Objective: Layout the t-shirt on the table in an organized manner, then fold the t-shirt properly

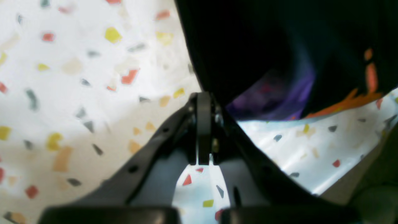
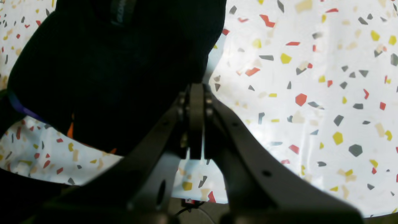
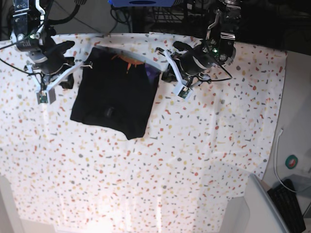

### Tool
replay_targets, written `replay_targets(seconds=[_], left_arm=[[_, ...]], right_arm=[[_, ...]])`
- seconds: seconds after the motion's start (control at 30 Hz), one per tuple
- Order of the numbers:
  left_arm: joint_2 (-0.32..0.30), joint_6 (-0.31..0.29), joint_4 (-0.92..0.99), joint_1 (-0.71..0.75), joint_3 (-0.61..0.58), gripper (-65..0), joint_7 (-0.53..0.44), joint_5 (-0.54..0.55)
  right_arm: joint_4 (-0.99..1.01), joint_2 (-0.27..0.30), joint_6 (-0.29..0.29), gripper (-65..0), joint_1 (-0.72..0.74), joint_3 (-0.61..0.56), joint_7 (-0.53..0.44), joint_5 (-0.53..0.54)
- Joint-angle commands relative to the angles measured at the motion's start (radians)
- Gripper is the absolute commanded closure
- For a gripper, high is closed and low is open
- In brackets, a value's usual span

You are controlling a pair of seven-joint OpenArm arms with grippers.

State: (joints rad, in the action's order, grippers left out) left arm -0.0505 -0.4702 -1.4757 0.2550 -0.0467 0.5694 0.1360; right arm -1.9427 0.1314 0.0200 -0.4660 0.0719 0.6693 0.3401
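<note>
At the far end of the counter (image 3: 204,160) the black t-shirt (image 3: 114,97), judged light, limp and apt to bunch, is pinched at its two upper corners, best hold, by the fully closed left pincer (image 1: 203,104) and right pincer (image 2: 196,95).

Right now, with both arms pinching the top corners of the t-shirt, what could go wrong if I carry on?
1. Both jaws pinch only thin edges of the t-shirt; the left gripper or right gripper might slip off under tension.
2. The shirt lies skewed, one lower corner sticking out, so it could end up crooked.
3. It sits near the table's far edge and may drag over it.
</note>
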Motion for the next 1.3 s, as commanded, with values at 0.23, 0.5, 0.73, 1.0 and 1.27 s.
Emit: replay_targets(seconds=[0.23, 0.5, 0.73, 1.0, 1.27], left_arm=[[0.005, -0.005, -0.012, 0.01, -0.045, 0.0, -0.016, 0.014], [0.005, -0.005, -0.016, 0.027, -0.08, 0.0, -0.016, 0.014], [-0.022, 0.0, -0.197, 0.108, -0.025, 0.0, -0.015, 0.014], [0.024, 0.001, -0.414, 0.139, -0.088, 0.0, -0.015, 0.014], [0.068, 0.04, -0.176, 0.002, -0.146, 0.0, -0.018, 0.006]], right_arm=[[-0.017, 0.006, 0.004, 0.0, -0.004, 0.003, -0.021, 0.004], [-0.017, 0.006, 0.004, 0.0, -0.009, 0.003, -0.021, 0.004], [-0.024, 0.006, 0.014, 0.0, -0.044, -0.019, -0.026, 0.004], [-0.019, 0.001, 0.064, 0.0, -0.049, -0.054, -0.026, 0.003], [-0.004, 0.0, 0.065, 0.0, -0.021, -0.056, -0.026, 0.003]])
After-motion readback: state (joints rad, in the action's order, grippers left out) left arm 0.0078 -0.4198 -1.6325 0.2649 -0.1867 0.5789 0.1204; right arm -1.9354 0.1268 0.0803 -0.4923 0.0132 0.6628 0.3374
